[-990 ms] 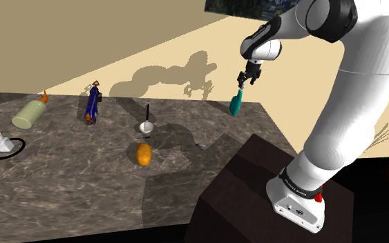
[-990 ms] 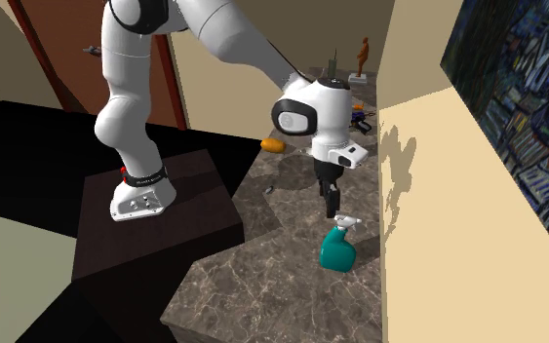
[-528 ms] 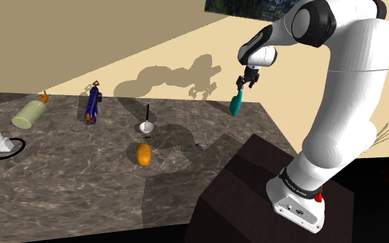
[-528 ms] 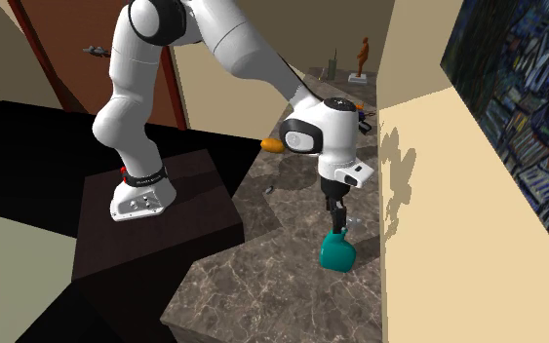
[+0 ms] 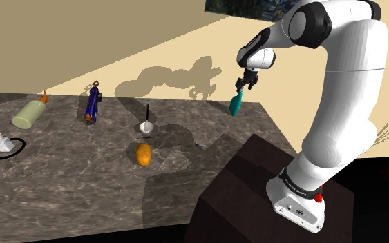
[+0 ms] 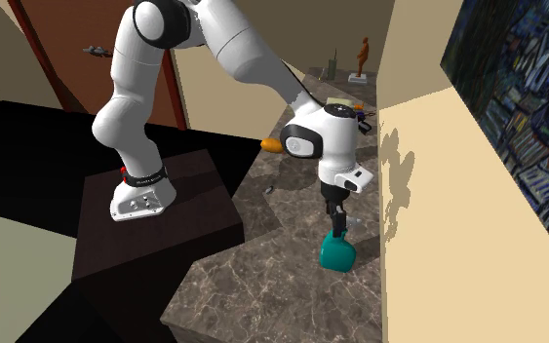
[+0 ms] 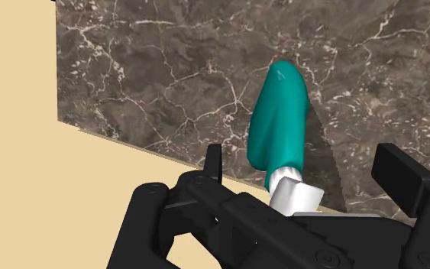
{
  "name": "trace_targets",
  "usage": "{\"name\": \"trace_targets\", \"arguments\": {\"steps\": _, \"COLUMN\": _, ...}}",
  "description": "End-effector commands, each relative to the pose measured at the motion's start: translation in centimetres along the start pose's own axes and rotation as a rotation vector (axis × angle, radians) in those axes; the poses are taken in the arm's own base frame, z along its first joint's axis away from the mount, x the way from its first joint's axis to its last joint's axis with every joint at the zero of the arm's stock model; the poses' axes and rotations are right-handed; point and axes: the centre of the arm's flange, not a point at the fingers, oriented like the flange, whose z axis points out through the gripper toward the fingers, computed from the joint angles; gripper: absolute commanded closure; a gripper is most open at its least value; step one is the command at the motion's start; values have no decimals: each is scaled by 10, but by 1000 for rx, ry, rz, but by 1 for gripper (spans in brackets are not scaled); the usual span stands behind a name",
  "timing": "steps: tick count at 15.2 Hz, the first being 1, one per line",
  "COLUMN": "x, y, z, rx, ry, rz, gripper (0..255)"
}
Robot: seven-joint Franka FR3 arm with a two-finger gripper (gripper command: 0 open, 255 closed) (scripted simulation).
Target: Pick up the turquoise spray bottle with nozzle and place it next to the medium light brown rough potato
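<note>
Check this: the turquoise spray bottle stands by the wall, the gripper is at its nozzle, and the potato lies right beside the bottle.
Wrong on the potato. The shoulder view shows the potato lying well away from the spray bottle, out on the counter near a white ladle with a black handle. The rest holds: bottle by the wall, gripper at its nozzle.

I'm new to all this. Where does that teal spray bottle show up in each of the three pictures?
Shoulder view: the spray bottle stands at the marble counter's far right corner, upper middle of the picture.
Second exterior view: it stands low and centre, near the counter's close end.
Wrist view: it is just ahead of the black fingers, seen from above.
Shared landmark: the beige wall running right beside the bottle.
</note>
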Motion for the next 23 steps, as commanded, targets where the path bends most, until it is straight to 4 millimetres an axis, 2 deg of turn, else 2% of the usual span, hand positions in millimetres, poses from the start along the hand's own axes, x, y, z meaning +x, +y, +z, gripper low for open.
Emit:
{"name": "trace_targets", "arguments": {"steps": 1, "x": 0, "y": 0, "z": 0, "rx": 0, "ry": 0, "rz": 0, "gripper": 0}}
{"name": "trace_targets", "arguments": {"steps": 2, "x": 0, "y": 0, "z": 0, "rx": 0, "ry": 0, "rz": 0, "gripper": 0}}
{"name": "trace_targets", "arguments": {"steps": 3, "x": 0, "y": 0, "z": 0, "rx": 0, "ry": 0, "rz": 0, "gripper": 255}}
{"name": "trace_targets", "arguments": {"steps": 12, "x": 0, "y": 0, "z": 0, "rx": 0, "ry": 0, "rz": 0, "gripper": 255}}
{"name": "trace_targets", "arguments": {"steps": 23, "x": 4, "y": 5, "z": -58, "rx": 0, "ry": 0, "rz": 0, "gripper": 255}}
